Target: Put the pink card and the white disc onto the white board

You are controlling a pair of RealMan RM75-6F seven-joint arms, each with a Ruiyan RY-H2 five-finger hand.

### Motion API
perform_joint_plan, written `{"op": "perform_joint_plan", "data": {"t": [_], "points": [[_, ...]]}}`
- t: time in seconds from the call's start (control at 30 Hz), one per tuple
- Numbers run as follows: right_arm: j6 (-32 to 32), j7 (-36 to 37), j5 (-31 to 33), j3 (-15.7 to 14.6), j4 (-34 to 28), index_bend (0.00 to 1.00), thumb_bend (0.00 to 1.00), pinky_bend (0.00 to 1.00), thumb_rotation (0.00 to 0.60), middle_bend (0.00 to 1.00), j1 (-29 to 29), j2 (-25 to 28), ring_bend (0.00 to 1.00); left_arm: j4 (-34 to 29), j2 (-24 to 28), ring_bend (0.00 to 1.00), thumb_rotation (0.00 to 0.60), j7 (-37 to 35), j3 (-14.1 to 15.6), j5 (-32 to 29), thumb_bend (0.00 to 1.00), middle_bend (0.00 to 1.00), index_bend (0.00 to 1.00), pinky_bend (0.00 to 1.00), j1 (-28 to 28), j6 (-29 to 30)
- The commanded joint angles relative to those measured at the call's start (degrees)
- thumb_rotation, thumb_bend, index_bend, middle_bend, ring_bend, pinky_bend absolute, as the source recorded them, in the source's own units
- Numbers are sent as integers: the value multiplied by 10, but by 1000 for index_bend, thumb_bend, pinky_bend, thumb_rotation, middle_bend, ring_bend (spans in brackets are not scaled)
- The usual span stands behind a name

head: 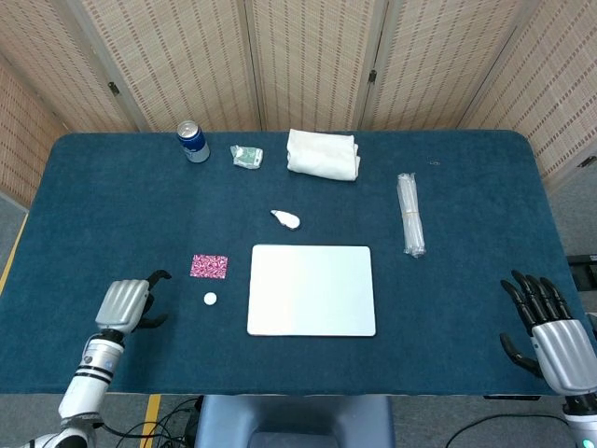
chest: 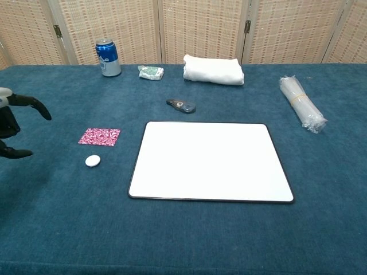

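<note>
The pink patterned card [head: 209,266] [chest: 100,136] lies flat on the blue cloth, left of the white board [head: 312,289] [chest: 209,161]. A small white disc [head: 210,299] [chest: 93,161] sits just in front of the card. My left hand [head: 126,304] [chest: 12,125] hovers left of the disc, holding nothing, its fingers apart and pointing towards the card. My right hand [head: 552,329] stays at the table's front right corner, fingers spread and empty; the chest view does not show it.
Along the back stand a blue can [head: 193,142], a crumpled green wrapper [head: 247,157] and a folded white towel [head: 323,153]. A small grey-white object [head: 286,219] lies behind the board. A clear plastic roll [head: 409,214] lies at the right.
</note>
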Motion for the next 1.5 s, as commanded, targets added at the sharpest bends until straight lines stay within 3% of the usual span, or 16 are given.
{"op": "perform_joint_plan", "data": {"t": [0.03,0.57,1.13,1.5], "points": [[13,12,-6,-1,4,0,284,0,600,0,-6,4,0,-7,-51,1000,600,75,-26,-79,281,1000,297,1000,-53,1],[33,44,-11,1,15,0,284,0,600,0,-14,11,0,129,-125,1000,600,48,-62,-174,281,1000,337,1000,-132,-38],[22,42,-1,5,11,0,284,0,600,0,-12,12,0,243,-160,1000,600,3,-52,-192,281,1000,348,1000,-172,-97],[17,44,13,10,6,0,284,0,600,0,-13,15,0,304,-190,1000,600,-23,-39,-172,281,1000,353,1000,-189,-122]]}}
